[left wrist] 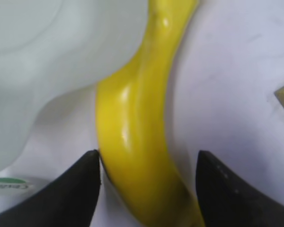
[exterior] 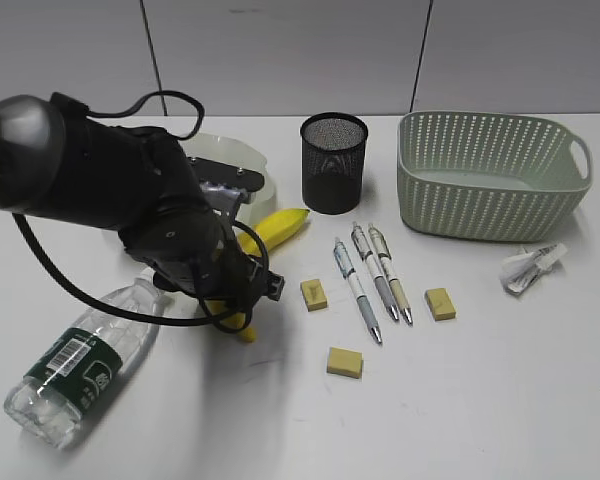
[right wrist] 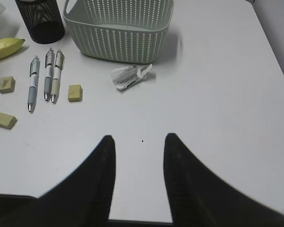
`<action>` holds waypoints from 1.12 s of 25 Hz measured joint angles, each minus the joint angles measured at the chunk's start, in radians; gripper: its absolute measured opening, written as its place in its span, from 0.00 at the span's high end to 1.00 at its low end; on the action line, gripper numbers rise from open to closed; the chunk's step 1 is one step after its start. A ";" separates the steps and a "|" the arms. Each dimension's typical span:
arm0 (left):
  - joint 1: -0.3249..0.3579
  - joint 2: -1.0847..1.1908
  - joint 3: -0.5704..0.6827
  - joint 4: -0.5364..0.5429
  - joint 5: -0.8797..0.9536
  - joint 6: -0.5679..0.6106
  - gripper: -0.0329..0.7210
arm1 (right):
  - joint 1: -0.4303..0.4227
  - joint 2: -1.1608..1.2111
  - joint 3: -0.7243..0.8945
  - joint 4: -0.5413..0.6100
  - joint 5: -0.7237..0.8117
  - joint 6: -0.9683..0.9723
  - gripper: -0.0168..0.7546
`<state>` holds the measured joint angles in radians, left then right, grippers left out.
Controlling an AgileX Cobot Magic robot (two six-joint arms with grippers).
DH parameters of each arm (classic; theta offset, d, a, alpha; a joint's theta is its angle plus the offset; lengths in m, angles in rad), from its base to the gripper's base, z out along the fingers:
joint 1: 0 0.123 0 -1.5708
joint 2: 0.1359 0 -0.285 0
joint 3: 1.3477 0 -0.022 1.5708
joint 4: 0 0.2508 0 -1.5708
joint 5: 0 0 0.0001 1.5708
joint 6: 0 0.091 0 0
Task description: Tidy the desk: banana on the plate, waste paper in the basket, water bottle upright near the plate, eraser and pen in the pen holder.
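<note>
Exterior: your left arm (exterior: 170, 230) hangs low over the banana (exterior: 280, 226), which lies on the desk (exterior: 480, 400) at 5 o'clock from the plate (exterior: 242, 155). Water bottle (exterior: 75, 365) is on its side at 7 o'clock.

Left wrist: left gripper (left wrist: 149, 177) is spread wide, one finger on each side of the banana; the left fingertip (left wrist: 87, 172) looks to touch it, the right stands clear.

Right wrist: your right gripper (right wrist: 138, 153) is parted, empty. Waste paper (right wrist: 131, 76) sits at 12 o'clock, just before the basket (right wrist: 118, 28).
</note>
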<state>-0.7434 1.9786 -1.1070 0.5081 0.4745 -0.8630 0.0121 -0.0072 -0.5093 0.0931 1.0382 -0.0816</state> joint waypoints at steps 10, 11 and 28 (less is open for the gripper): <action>0.007 0.037 -0.005 -0.018 -0.005 -0.014 0.47 | 0.000 0.000 0.000 0.000 0.000 0.000 0.60; 0.007 0.037 -0.005 -0.027 -0.004 -0.014 0.52 | 0.000 0.000 0.000 0.000 0.000 0.000 0.60; 0.007 -0.151 -0.006 -0.081 -0.033 -0.015 0.52 | 0.000 0.000 0.000 0.002 0.000 0.000 0.61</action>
<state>-0.7363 1.8272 -1.1130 0.4272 0.4413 -0.8776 0.0121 -0.0072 -0.5093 0.0948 1.0382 -0.0816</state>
